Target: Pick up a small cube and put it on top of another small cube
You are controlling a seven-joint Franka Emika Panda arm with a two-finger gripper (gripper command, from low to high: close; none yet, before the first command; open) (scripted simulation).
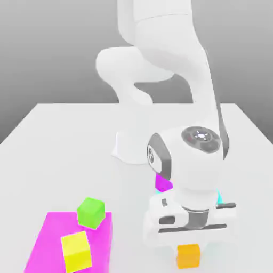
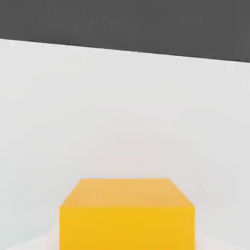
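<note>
A small orange cube [image 1: 189,255] is near the front edge of the white table [image 1: 64,144], directly under my gripper [image 1: 189,243], whose white hand hangs just above it. In the hand view the orange cube [image 2: 127,215] looms close, with bare table beyond it. A small green cube [image 1: 90,212] and a small yellow cube [image 1: 75,251] rest on a flat magenta block [image 1: 50,234] at the exterior view's left. Behind the hand a small purple cube [image 1: 161,182] is partly hidden, and a sliver of a cyan object [image 1: 218,198] peeks out to the right of the wrist in the exterior view.
The arm's white base [image 1: 128,146] stands at the middle of the table behind the hand. The magenta block takes up the front of the table on the exterior view's left. Open table surface lies at the far left and back.
</note>
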